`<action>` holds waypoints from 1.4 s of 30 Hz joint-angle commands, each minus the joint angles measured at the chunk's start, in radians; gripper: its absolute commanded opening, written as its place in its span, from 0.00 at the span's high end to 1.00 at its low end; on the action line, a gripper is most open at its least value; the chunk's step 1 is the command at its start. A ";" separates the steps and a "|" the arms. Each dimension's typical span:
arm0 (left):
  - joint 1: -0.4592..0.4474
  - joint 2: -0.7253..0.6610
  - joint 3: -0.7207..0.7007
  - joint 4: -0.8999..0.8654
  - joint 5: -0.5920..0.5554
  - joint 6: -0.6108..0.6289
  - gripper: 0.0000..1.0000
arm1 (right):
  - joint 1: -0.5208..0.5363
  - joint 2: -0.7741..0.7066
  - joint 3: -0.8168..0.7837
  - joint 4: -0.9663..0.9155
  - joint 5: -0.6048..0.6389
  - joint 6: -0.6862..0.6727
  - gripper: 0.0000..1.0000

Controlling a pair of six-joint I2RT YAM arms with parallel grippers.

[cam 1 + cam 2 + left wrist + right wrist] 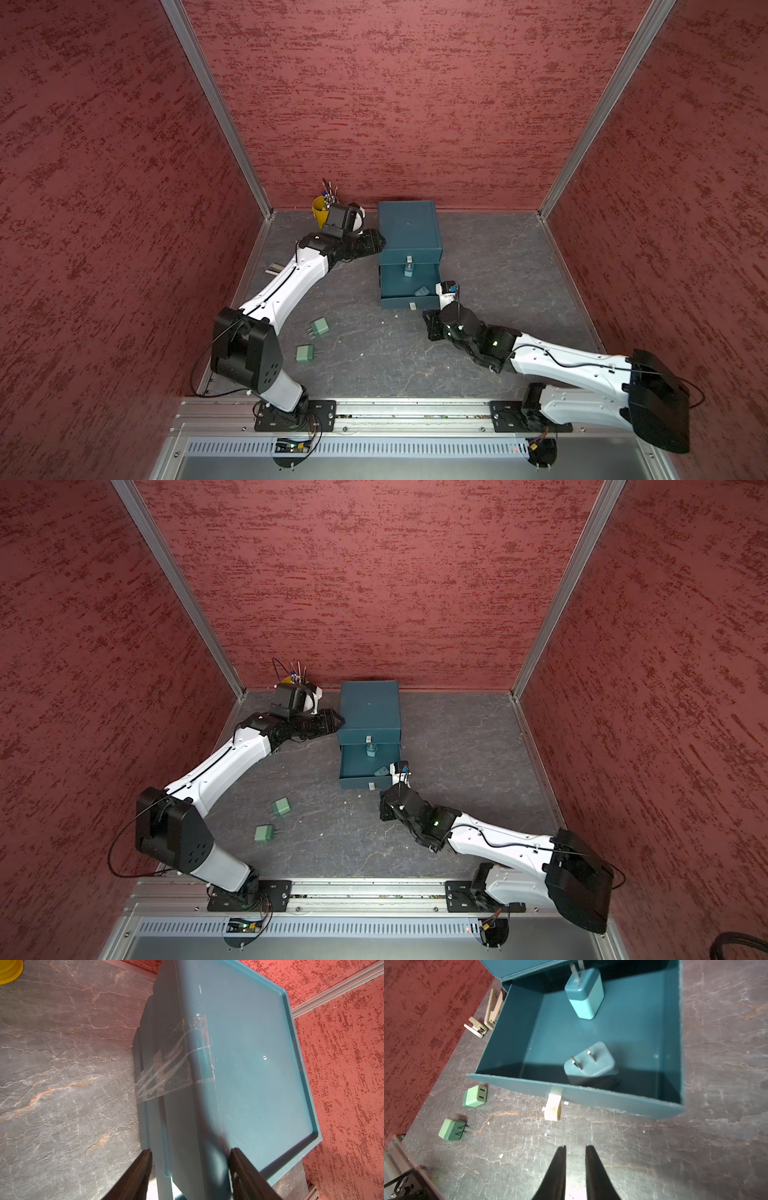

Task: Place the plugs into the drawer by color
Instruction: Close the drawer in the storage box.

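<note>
In both top views the teal drawer cabinet (409, 226) (370, 706) stands at the back with its lower drawer (395, 303) (353, 783) pulled out. Two teal plugs (584, 994) (589, 1064) lie inside the drawer (612, 1097). Two green plugs (320, 326) (305, 353) lie on the table to the front left, also in the right wrist view (474, 1096) (451, 1130). My left gripper (190, 1150) (377, 245) is shut across the cabinet's (249, 1064) upper left edge. My right gripper (575, 1147) (428, 322) hangs over the table before the drawer's front, its jaws a narrow gap apart and empty.
A yellow cup of pens (320, 210) stands at the back left, behind my left wrist. A beige stapler (494, 1007) lies by the left wall, left of the drawer. Small white crumbs dot the grey table (395, 357). Red walls enclose three sides.
</note>
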 commanded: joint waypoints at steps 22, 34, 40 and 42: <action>-0.013 -0.010 -0.014 -0.106 -0.098 0.051 0.38 | 0.004 0.238 0.100 0.363 0.201 -0.219 0.47; -0.018 -0.026 -0.020 -0.107 -0.112 0.062 0.38 | -0.032 0.376 0.139 0.546 0.231 -0.303 0.41; -0.019 -0.031 -0.017 -0.108 -0.114 0.062 0.38 | -0.042 0.429 0.177 0.601 0.244 -0.388 0.35; -0.020 -0.035 -0.019 -0.107 -0.116 0.064 0.38 | -0.042 0.440 0.188 0.614 0.258 -0.414 0.34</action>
